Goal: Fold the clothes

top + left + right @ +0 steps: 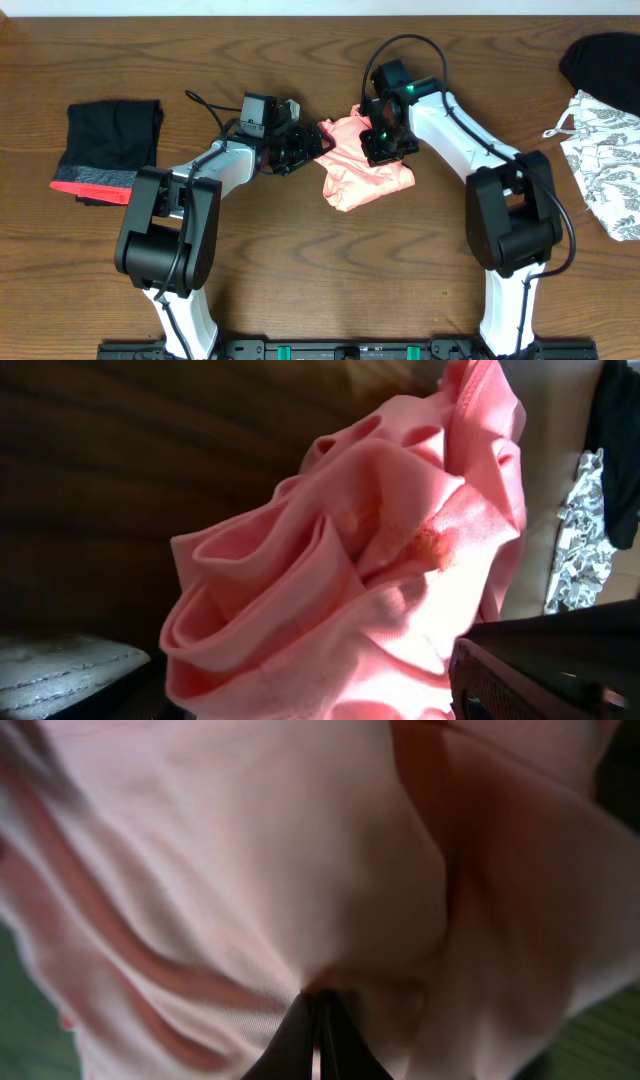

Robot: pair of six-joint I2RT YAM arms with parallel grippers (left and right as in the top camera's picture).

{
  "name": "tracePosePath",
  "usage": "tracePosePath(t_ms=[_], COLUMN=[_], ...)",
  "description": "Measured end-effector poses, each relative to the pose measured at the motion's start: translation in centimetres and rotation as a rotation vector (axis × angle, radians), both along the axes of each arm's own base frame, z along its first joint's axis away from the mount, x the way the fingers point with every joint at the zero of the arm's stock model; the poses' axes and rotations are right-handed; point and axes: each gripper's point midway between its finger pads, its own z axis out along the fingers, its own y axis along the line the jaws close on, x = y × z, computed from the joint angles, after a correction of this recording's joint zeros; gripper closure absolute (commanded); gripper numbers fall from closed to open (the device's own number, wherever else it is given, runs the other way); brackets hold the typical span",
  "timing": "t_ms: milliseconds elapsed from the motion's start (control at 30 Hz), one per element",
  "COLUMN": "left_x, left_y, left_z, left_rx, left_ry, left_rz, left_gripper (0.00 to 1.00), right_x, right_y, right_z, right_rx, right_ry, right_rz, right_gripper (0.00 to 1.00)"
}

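Use the surface [300, 60] under and around the pink garment [365, 180], lying bunched there, for spreading; leave alone the banded black piece [105, 150] far left of it and the white print [605, 160] far right. Hold with the right tool [388, 148], clenched on the pink's upper fold, lifting only slightly. Close the left tool [305, 150], spread wide against the pink's left edge, on one single layer, ideally a hem, then draw apart gently to flatten before folding.
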Motion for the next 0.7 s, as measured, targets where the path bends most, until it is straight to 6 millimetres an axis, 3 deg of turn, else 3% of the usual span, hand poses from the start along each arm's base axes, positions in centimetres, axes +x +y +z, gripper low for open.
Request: tracePosePath(t_ms=[400, 700], left_x=[2.1, 2.6], left_y=[0.4, 0.2], left_z=[-0.4, -0.7], left_rx=[0.054, 0.115], left_ry=[-0.077, -0.114], left_rz=[0.031, 0.043], left_gripper=[0.24, 0.28], right_x=[0.0, 0.1], right_y=[0.0, 0.0], right_z=[-0.1, -0.1], right_rx=[-0.001, 0.001], right_ry=[0.007, 0.003], right_rz=[-0.016, -0.020], right_gripper=[0.96, 0.97])
